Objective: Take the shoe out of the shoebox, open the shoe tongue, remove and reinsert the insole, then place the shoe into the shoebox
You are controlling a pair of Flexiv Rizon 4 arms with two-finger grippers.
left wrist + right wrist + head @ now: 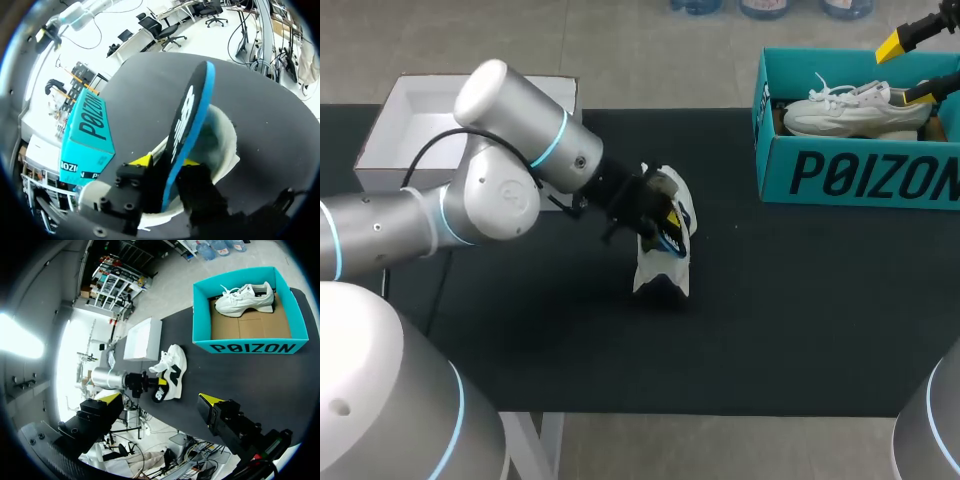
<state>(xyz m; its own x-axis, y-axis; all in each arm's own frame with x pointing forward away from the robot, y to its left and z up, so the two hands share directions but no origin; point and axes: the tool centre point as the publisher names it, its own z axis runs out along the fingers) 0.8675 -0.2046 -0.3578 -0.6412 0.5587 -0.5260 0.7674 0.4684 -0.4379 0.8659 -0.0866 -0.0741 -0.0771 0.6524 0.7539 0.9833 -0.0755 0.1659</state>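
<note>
Dark table [770, 320], and left gripper [165, 161] pinches the insole [192, 110], long axis pointing straight ahead, shoe [220, 142] right alongside; right gripper [160, 398] spread, well apart.

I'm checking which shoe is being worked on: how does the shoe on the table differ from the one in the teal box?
The table shoe sits on the black tabletop; the boxed shoe lies inside the teal shoebox. The table shoe has its insole sticking out, gripped by the left end effector; nothing grips the boxed shoe. Both are white lace-up sneakers.
</note>
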